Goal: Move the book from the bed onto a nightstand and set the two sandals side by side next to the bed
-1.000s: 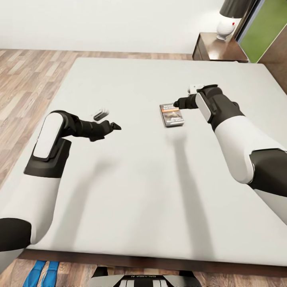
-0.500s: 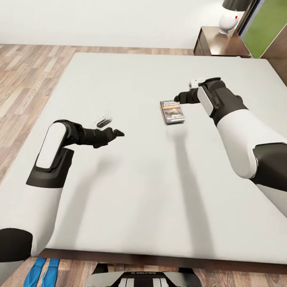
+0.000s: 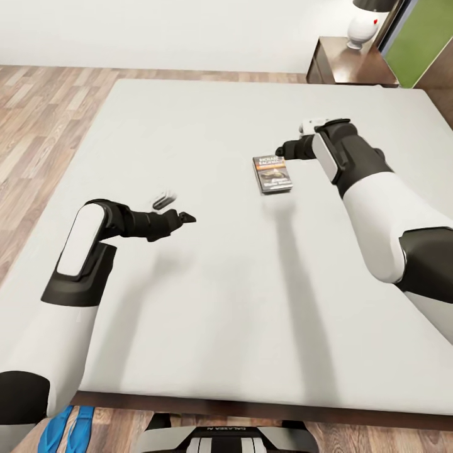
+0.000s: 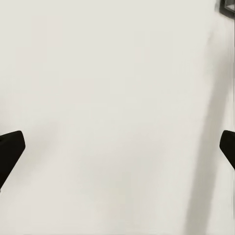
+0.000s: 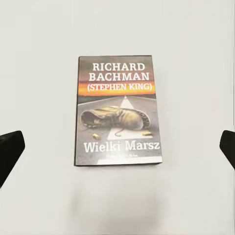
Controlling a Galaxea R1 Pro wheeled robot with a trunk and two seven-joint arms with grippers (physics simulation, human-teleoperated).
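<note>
Right wrist view shows the book (image 5: 118, 111) lying flat on the bed (image 5: 44, 44), between the spread fingers of the right gripper (image 5: 117, 147); light, stiff and thin, it probably wants pinching across its long edges.

The bed (image 3: 207, 314) is seen from high above by the head view, facing forward and down; its mattress is viewed closely along the left fingers (image 4: 11, 152); the book (image 5: 118, 111) is framed from near above by the right wrist view and shared with the head view.
</note>
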